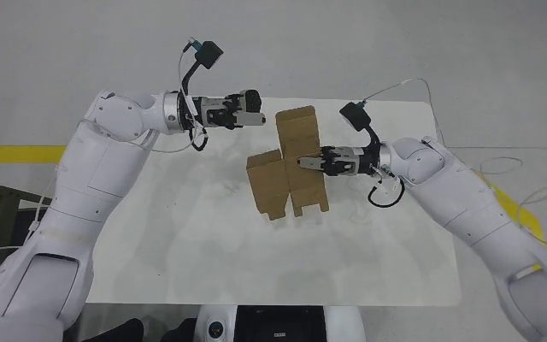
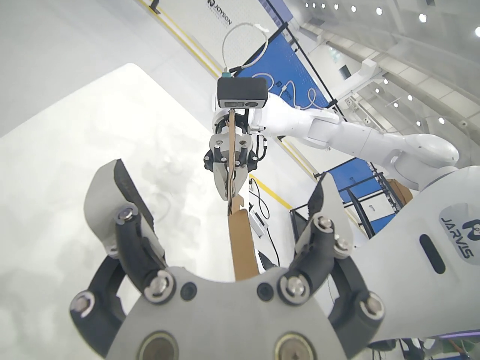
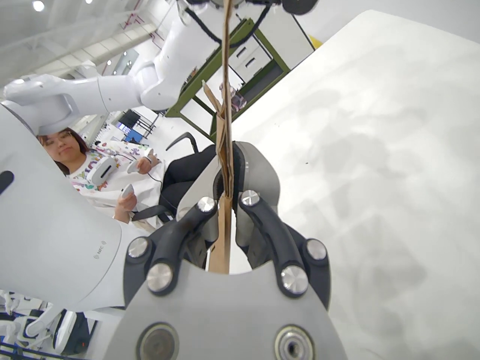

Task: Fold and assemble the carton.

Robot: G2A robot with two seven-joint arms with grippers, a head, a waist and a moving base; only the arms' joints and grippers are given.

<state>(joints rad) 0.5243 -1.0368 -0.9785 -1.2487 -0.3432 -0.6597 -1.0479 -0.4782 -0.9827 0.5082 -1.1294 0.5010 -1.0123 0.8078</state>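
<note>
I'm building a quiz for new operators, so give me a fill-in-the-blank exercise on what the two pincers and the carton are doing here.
1. The right pincer is ___ on the carton.
2. The left pincer is ___ and holds nothing.
3. The carton is ___ in colour and is held over the white table.
Missing words: shut; open; brown.
</note>
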